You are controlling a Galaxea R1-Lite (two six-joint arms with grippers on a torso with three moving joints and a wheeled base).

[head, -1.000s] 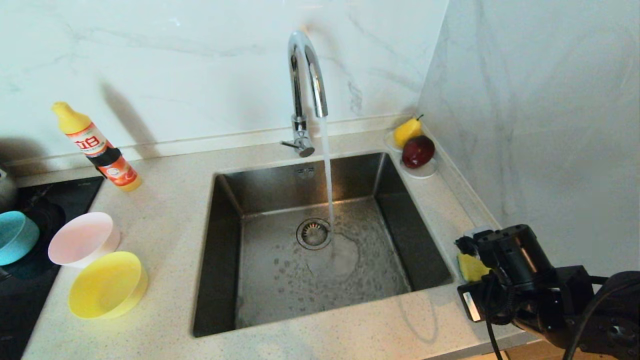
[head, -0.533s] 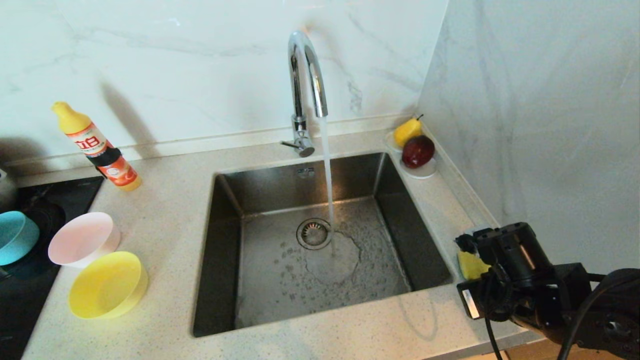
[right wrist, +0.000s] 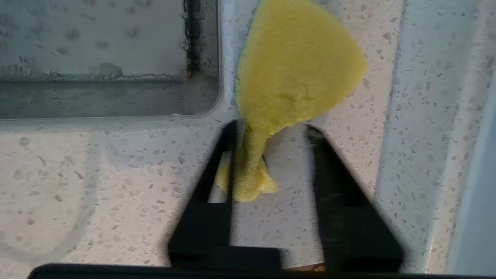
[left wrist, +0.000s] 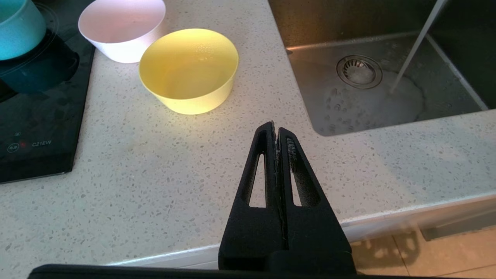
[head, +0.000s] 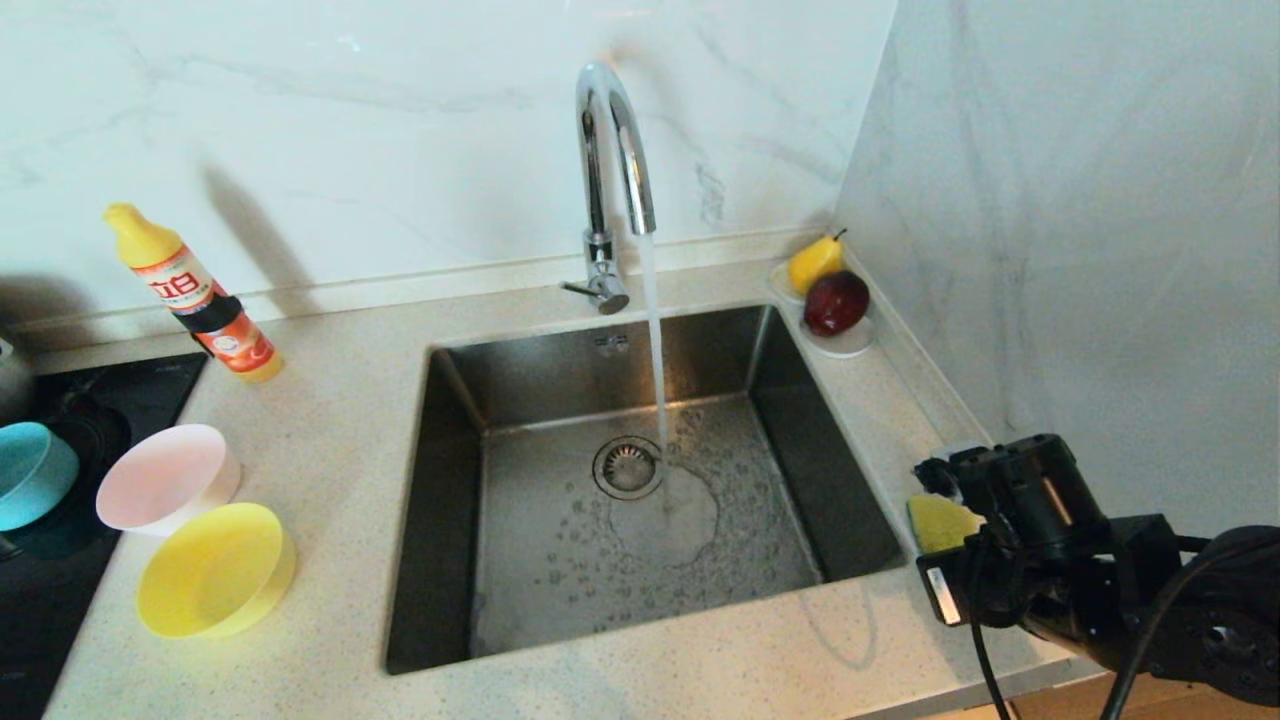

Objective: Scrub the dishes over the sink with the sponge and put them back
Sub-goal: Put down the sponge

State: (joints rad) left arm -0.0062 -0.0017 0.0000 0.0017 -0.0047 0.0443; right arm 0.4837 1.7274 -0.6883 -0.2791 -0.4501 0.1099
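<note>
**Right wrist view: sponge between parted jaws beside the sink**

Right wrist view gives us the clearest look at the sponge (right wrist: 298, 73): its yellow foam lies on the speckled counter (right wrist: 97, 174) just beside the sink's (right wrist: 97, 93) near right corner. One pinched end of it reaches back between the jaws of the right gripper (right wrist: 271, 131). That end leans against one finger (right wrist: 228, 155), while the other finger stands clear of it with bare counter showing between them. We read the jaws as parted, no longer squeezing the foam.

From the head view, we see the sponge (head: 940, 522) at the sink's (head: 440, 500) right rim, with the right gripper (head: 975, 505) directly behind it.

Water runs from the tap (head: 610, 150) into the basin near the drain (head: 628, 466).

Across the sink, on the left counter, we find the yellow bowl (head: 215, 570) and the pink bowl (head: 168, 478) close together, and the blue bowl (head: 32, 472) on the black cooktop (head: 60, 580).

Our left gripper (left wrist: 276, 133) hangs above the counter near the yellow bowl (left wrist: 189, 69), its fingers pressed together on nothing.
</note>
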